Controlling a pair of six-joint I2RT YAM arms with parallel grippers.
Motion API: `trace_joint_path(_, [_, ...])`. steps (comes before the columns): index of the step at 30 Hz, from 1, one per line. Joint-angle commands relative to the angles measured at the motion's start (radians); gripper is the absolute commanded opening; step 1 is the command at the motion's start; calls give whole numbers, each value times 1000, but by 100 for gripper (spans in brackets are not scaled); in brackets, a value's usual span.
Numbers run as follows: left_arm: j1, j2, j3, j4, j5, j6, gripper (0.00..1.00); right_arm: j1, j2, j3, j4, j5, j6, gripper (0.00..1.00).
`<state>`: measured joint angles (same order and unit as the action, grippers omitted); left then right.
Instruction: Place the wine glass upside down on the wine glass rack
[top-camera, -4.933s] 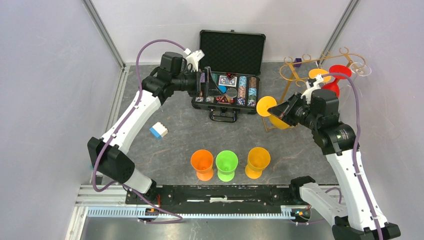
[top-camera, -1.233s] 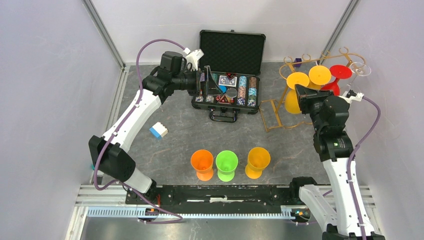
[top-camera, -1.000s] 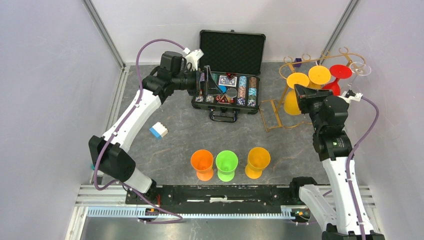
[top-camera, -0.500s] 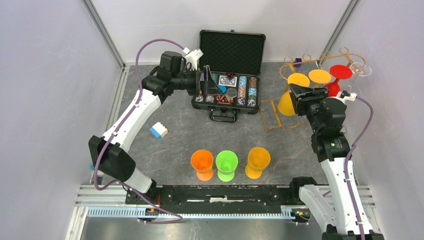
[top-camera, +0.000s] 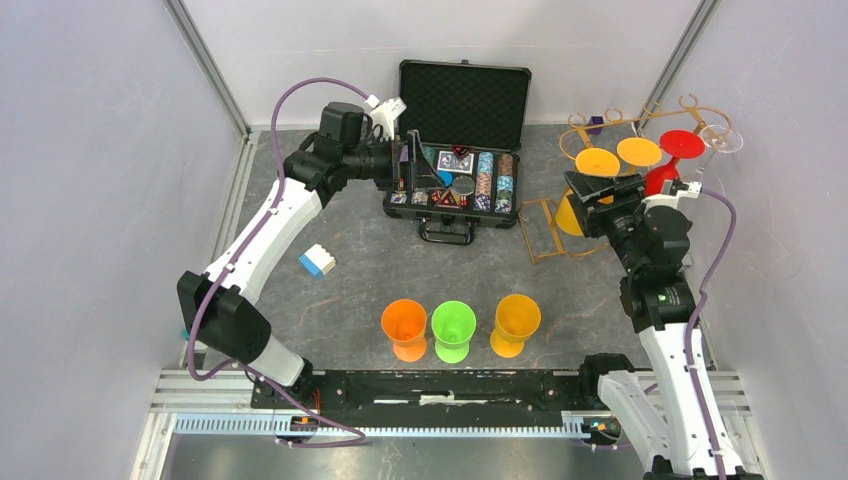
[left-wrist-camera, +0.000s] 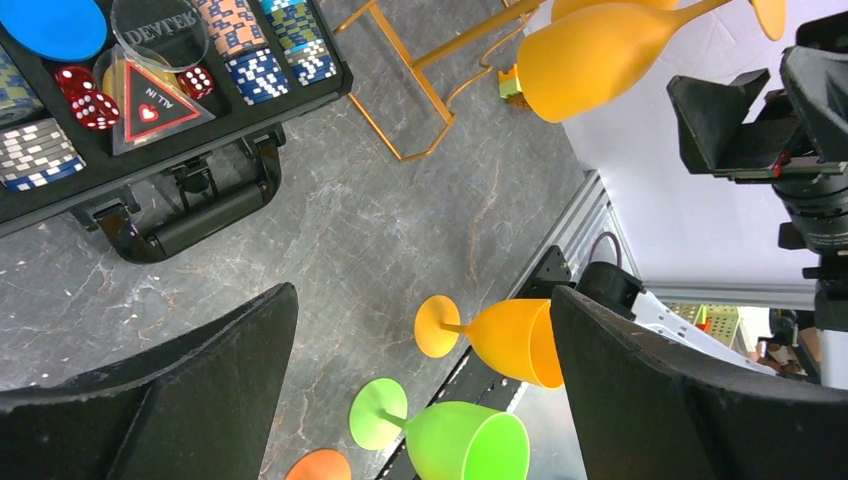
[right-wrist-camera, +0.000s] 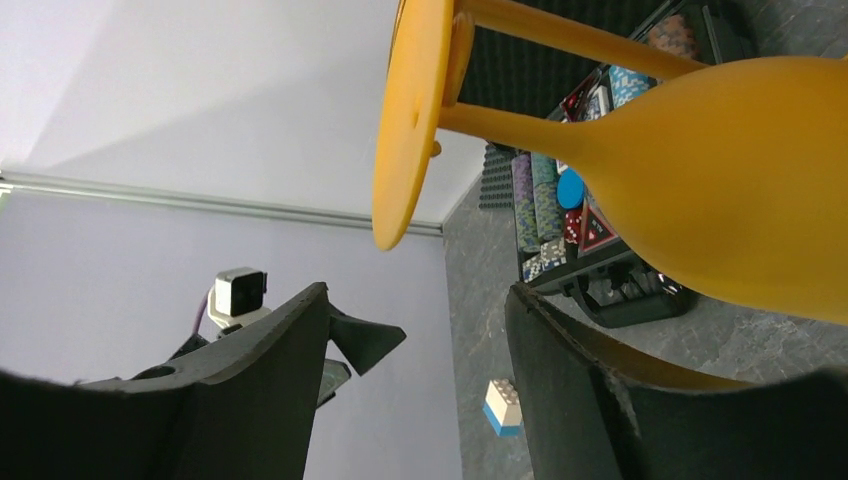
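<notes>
The yellow wine glass (top-camera: 597, 161) hangs upside down on the gold wine glass rack (top-camera: 650, 110) at the upper right of the top view. Its round foot rests on the top rails and its bowl hangs beneath, above the rack's rectangular wire base on the grey counter (top-camera: 350, 300). Further right on the rack hang a yellow-orange glass (top-camera: 637, 151), a red glass (top-camera: 682, 143) and a clear glass (top-camera: 722, 138) (each foot up as well).

The right gripper (top-camera: 597, 190) sits just beside the hung bowl with its jaws parted and nothing between them. In the right wrist view both dark fingers (right-wrist-camera: 250, 400) stand apart along the bottom edge, while the glass's foot, stem and bowl fill the upper part of the frame, clear of them.

The left gripper (top-camera: 410, 165), at the upper centre of the top view, hovers over the left end of the open black poker chip case (top-camera: 465, 100). Its jaws are spread wide and empty; its wrist view shows counter and standing wine glasses between the fingers.

Along the bottom centre of the top view an orange wine glass (top-camera: 405, 328), a green wine glass (top-camera: 452, 330) and an amber wine glass (top-camera: 516, 324) stand upright in a row. A blue and white toy brick (top-camera: 317, 261) lies left of centre.
</notes>
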<state>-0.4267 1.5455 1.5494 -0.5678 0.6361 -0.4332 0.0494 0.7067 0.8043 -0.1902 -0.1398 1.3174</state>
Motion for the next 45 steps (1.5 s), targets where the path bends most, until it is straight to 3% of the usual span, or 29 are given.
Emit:
trace_joint_path(1, [6,21,26,46,45,-64,100,-3,-28,-20,50,-67,-53,70])
trace_joint_path(8, [6,100,28,51,126,-145,100,-2,-75,-47,-23,-69,-134,71])
trace_joint_path(12, [3,141,35,99,202,-219,95,-2,-81,-20,-120,-89,-234,71])
trace_joint_path(23, [-84,282,81,420,289,-571,78,-2,-59,164,-528,-58,-689,72])
trace_joint_path(34, [-224,549,365,821,218,-983,65,-1,-91,217,-659,-44,-833,71])
trace_joint_path(40, [-265,698,581,851,161,-1089,63,-2,-79,253,-703,-36,-894,71])
trace_joint_path(45, [-279,774,670,898,127,-1153,61,-1,-53,310,-744,-20,-948,71])
